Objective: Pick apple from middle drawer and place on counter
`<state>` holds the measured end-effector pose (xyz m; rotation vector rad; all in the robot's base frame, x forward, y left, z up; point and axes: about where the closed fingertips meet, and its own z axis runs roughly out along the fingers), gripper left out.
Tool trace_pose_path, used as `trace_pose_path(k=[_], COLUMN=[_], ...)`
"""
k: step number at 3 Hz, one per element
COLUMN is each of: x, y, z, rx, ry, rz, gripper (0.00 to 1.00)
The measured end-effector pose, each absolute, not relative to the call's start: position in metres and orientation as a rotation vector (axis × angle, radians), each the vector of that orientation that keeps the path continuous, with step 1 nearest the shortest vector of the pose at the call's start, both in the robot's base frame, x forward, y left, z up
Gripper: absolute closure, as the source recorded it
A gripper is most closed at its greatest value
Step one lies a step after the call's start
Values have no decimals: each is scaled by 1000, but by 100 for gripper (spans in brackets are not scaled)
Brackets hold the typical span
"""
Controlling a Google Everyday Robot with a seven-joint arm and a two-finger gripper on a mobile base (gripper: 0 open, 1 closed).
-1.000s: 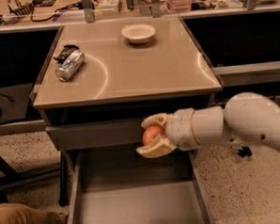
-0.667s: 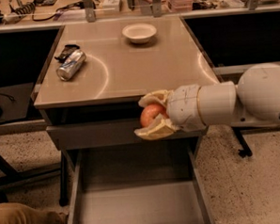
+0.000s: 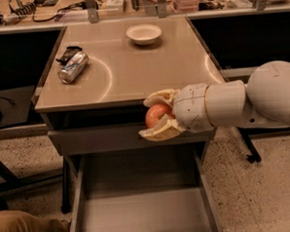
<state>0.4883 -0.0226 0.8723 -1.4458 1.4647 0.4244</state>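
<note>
Tan and glossy, the worktop (image 3: 133, 74) spreads above the open middle drawer (image 3: 140, 216). We see our gripper (image 3: 146, 117) just higher than the worktop's front edge. A white bowl (image 3: 143, 33) and a silver can (image 3: 73, 68) rest on the worktop. The fingers (image 3: 160, 132) clamp the apple (image 3: 155, 115), well above the drawer floor.

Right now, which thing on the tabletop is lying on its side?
The silver soda can, near the left edge of the counter; the white bowl sits upright. The end effector, just higher than the counter's front edge, grips the apple.
</note>
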Motion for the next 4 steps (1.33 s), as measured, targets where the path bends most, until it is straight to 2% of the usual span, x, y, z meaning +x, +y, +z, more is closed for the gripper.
trace_pose_path(k=[1,2,3,4], x=[526,593,650,691], y=[-31,-57,-68,-56], z=[897,921,913,890], rx=[-1442,-1442,-1452,-1466], ry=[1451,1486,1545,1588], rz=[332,201,191,327], gripper=[100,100,100,100])
